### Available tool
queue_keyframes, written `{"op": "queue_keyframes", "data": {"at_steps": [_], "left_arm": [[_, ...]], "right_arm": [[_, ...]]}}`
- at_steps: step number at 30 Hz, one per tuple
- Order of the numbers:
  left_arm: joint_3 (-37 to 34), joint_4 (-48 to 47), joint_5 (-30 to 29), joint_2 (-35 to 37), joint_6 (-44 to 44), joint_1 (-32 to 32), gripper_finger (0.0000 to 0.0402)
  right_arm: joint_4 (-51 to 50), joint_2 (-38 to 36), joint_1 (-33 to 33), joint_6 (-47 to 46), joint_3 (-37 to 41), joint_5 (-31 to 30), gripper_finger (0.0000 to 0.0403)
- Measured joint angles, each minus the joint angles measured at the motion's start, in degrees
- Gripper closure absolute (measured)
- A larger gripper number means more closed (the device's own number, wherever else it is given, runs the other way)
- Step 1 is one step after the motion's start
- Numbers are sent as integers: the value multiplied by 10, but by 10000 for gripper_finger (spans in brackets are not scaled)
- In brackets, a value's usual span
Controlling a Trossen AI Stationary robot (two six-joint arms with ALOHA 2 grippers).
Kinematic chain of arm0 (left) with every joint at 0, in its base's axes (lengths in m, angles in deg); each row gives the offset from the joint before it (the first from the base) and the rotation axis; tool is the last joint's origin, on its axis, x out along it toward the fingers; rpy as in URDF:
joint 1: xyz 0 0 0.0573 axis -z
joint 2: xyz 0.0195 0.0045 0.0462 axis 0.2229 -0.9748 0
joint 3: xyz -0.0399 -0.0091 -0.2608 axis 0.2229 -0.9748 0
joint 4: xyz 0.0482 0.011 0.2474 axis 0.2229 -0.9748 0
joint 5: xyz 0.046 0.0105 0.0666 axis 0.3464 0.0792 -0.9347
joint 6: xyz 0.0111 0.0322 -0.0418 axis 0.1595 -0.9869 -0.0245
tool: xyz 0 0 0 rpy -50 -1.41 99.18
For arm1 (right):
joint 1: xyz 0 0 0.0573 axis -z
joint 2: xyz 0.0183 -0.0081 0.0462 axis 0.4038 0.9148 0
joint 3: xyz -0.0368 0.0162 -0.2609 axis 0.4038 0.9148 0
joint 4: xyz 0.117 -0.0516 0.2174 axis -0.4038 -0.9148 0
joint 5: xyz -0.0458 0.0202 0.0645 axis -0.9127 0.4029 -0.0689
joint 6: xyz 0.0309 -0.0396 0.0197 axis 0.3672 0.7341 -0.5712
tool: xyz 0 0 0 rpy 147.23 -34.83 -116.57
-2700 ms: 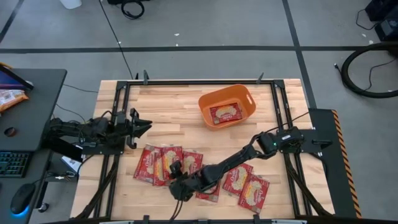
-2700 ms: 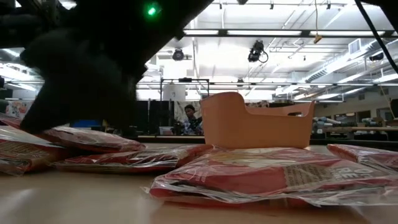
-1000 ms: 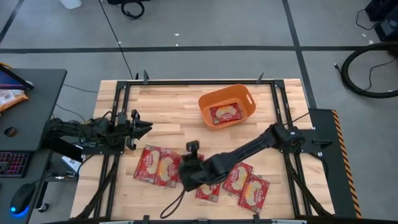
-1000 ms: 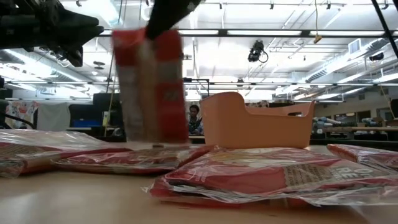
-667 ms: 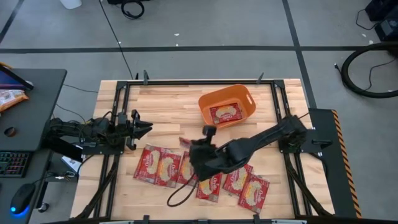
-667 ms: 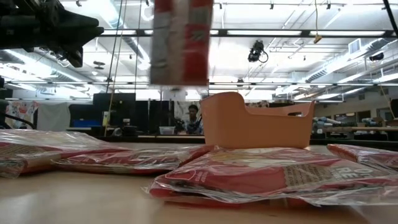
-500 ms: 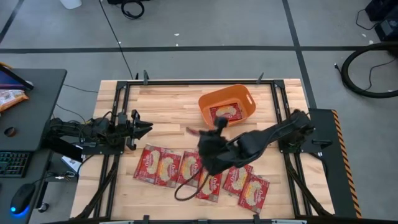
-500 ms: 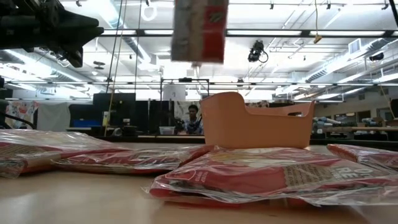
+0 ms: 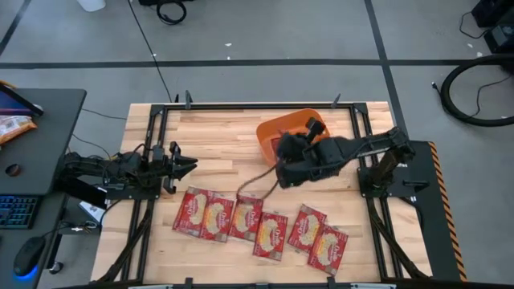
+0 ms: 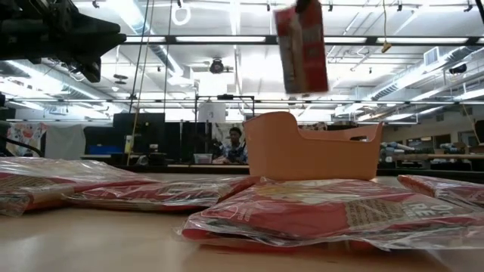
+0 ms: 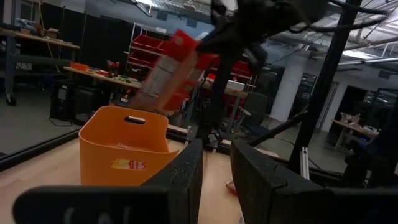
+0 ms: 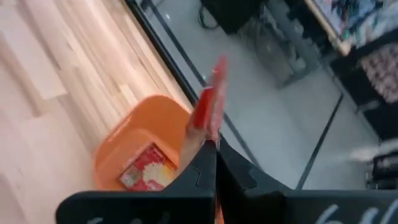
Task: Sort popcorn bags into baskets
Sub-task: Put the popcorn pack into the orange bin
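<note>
Hanging edge-on above the orange tub (image 10: 311,147), a red bag (image 10: 301,47) is pinched in the right gripper (image 12: 214,144). One bag (image 12: 148,168) lies inside the tub. Six bags (image 9: 259,227) lie flat on the surface (image 9: 217,140). The left gripper (image 9: 183,163), fingers slightly apart and empty, waits at the left.

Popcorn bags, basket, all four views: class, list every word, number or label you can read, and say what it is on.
"RE", perhaps: pale cut-off letters on the nearest popcorn bag, low view; uncertain.
Red sticker on the orange basket: blurred, unreadable.
Lifted popcorn bag: print blurred.
Table bags, high view: print too small.
</note>
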Motion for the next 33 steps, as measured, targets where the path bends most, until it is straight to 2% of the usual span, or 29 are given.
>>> {"op": "queue_keyframes", "data": {"at_steps": [3, 16, 20, 28, 33], "left_arm": [[0, -1, 0, 0, 0, 0, 315], [0, -9, 0, 0, 0, 0, 315], [0, -10, 0, 0, 1, 0, 315], [0, -12, 0, 0, 1, 0, 315], [0, -12, 0, 0, 1, 0, 315]], "right_arm": [[-3, -7, 38, -20, 36, 30, 398], [1, -10, 202, -37, 179, 96, 398], [80, -9, 234, -8, 230, 122, 390], [282, -9, 256, 99, 306, 246, 370], [331, -9, 251, 135, 312, 299, 335]]}}
